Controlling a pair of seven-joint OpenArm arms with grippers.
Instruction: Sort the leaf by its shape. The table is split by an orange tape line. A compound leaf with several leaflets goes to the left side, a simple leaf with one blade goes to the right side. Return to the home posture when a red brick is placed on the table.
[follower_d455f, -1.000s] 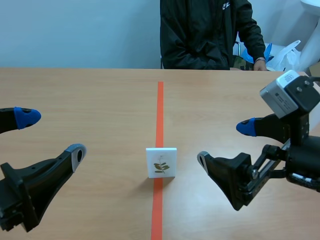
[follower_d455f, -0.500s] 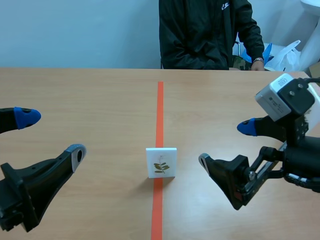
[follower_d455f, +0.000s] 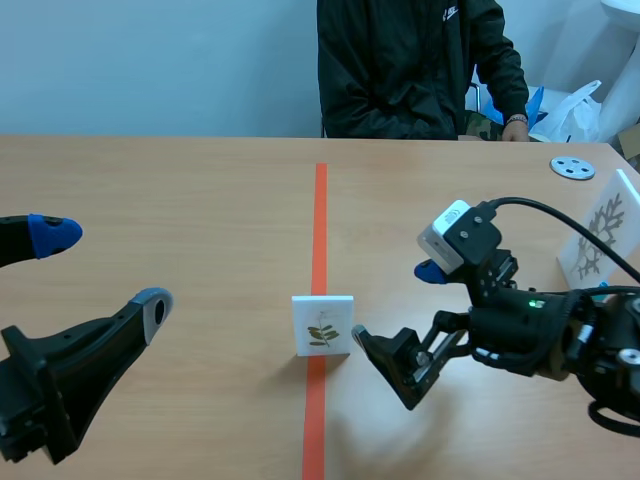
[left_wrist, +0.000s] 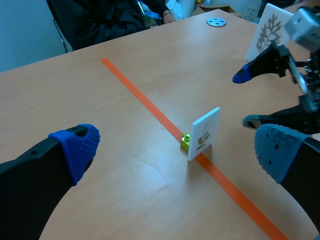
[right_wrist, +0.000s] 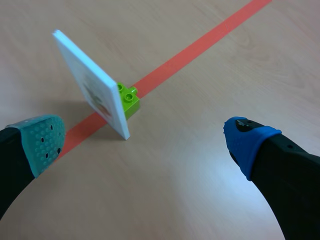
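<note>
A small white card (follower_d455f: 322, 325) stands upright on the orange tape line (follower_d455f: 319, 220), showing a sprig with several small leaflets. A lime-green brick (right_wrist: 128, 99) behind it holds the card (right_wrist: 92, 85) up. My right gripper (follower_d455f: 393, 303) is low over the table just right of the card, open, fingers apart with nothing between them. In the right wrist view the card stands ahead of the gripper (right_wrist: 145, 137), nearer its grey-green pad. My left gripper (follower_d455f: 105, 267) hangs open at the near left, well away from the card (left_wrist: 205, 134).
A second white card (follower_d455f: 600, 235) with a branching leaf print stands at the far right. A grey disc (follower_d455f: 572, 167) lies behind it. A person in a dark jacket (follower_d455f: 415, 65) sits across the table, one hand on its far edge.
My right arm has swung left and down toward the card, uncovering the second card and the disc. The left arm and the card have not moved.
</note>
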